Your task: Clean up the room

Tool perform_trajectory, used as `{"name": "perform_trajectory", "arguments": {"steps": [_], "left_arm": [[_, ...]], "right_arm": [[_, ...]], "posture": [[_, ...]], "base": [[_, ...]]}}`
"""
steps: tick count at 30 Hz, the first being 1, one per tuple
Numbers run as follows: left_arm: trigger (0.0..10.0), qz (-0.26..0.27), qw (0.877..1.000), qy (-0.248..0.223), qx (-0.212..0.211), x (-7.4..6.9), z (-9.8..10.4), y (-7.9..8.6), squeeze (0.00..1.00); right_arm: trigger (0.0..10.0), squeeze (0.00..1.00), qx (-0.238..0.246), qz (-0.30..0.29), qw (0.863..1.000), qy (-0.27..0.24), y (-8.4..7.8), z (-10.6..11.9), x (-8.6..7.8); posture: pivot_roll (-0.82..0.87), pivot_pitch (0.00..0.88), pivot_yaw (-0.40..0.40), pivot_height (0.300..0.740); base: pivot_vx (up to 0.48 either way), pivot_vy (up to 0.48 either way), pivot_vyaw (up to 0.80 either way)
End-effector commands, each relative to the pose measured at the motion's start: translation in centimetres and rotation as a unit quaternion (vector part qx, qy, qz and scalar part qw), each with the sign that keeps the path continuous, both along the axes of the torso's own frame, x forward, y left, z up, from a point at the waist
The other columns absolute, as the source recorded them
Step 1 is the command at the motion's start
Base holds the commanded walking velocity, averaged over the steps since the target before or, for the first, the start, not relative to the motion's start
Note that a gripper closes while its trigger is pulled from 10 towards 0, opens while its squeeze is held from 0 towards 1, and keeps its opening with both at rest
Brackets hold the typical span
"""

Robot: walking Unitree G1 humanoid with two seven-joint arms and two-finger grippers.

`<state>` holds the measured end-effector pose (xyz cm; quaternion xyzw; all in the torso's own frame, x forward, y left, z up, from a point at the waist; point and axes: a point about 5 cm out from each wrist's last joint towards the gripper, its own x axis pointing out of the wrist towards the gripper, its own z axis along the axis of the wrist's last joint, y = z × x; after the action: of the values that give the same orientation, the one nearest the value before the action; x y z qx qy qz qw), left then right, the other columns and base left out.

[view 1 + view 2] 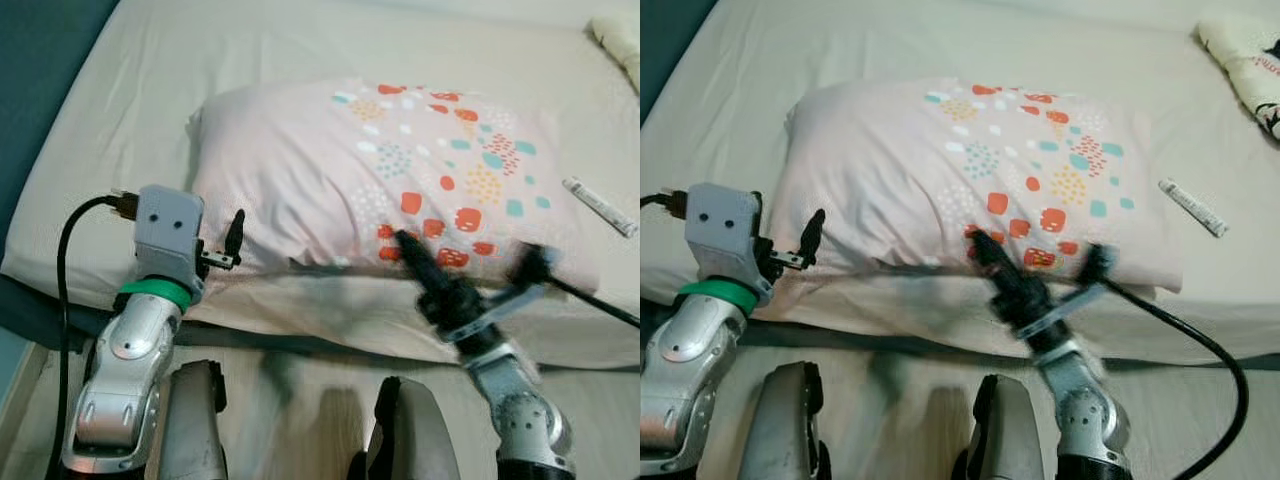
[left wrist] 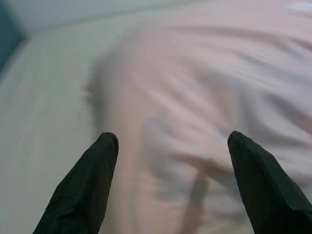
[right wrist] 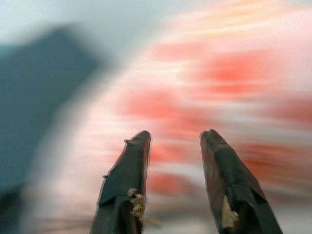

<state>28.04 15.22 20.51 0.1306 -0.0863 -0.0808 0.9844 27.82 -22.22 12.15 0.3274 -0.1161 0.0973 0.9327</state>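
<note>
Pillow (image 1: 400,170) lies on the bed (image 1: 130,90), near its front edge. We see the left gripper (image 2: 168,185) spread wide beside it, the right gripper (image 3: 173,190) parted against its patterned corner.

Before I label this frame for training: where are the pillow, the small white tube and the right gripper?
pillow (image 1: 330,170): left eye view, plain pink middle.
small white tube (image 1: 1192,207): right eye view, mid-length.
right gripper (image 3: 174,146): right wrist view, between fingertips.
</note>
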Motion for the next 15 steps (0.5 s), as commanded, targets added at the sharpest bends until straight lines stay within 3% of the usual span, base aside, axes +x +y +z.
{"name": "perform_trajectory", "arguments": {"steps": [1,3,4,6,8,10,12,13,15], "left_arm": [[10.0,-0.015,0.999,0.03,0.012,0.3,-1.3,-0.6,0.0],[10.0,-0.013,0.999,0.03,0.02,0.6,-1.4,-0.6,0.0],[10.0,-0.001,0.998,0.0,0.066,1.0,-0.9,-0.2,0.0],[10.0,0.0,0.996,-0.012,0.084,1.0,-0.8,0.0,0.0],[10.0,0.0,0.996,-0.019,0.085,1.0,-0.5,0.2,0.0],[10.0,-0.003,0.998,-0.018,0.053,0.8,-0.3,0.5,0.0],[10.0,-0.003,0.998,-0.018,0.053,0.8,-0.3,0.5,0.0],[10.0,-0.004,0.999,-0.018,0.036,0.7,-0.2,0.5,0.0],[10.0,0.0,0.999,-0.026,0.04,0.6,-0.4,0.0,0.0]], "right_arm": [[10.0,0.0,-0.036,-0.085,0.992,0.083,-1.8,-2.8,-1.0],[10.0,0.0,-0.05,-0.098,0.989,0.102,-2.0,-3.4,-1.1],[10.0,0.0,-0.08,-0.105,0.984,0.12,-1.8,-3.6,-1.0],[10.0,0.0,-0.089,-0.105,0.983,0.119,-1.5,-3.3,-0.8],[10.0,0.0,-0.111,-0.102,0.982,0.116,-0.9,-2.8,-0.5],[10.0,0.0,-0.155,-0.091,0.98,0.087,0.2,-1.7,-0.1],[10.0,0.0,-0.155,-0.091,0.98,0.087,0.2,-1.7,-0.1],[10.0,0.0,-0.188,-0.092,0.975,0.07,0.6,-1.2,0.1],[10.0,0.0,-0.216,-0.125,0.967,0.057,0.6,-1.1,1.0]], "posture": [[0.13,0.167,-0.044,0.53],[0.13,0.167,-0.044,0.53],[0.13,0.161,-0.047,0.53],[0.13,0.161,-0.047,0.53],[0.14,0.156,-0.048,0.53],[0.13,0.151,-0.049,0.53],[0.13,0.151,-0.049,0.53],[0.13,0.147,-0.052,0.53],[0.13,0.146,-0.056,0.545]], "base": [[0.0,0.0,0.0],[0.0,0.0,0.0],[0.0,0.0,0.0],[0.0,0.0,0.0],[0.0,0.0,0.0],[0.0,0.0,0.0],[0.0,0.0,0.0],[0.0,0.0,0.0],[0.0,0.0,0.0]]}}
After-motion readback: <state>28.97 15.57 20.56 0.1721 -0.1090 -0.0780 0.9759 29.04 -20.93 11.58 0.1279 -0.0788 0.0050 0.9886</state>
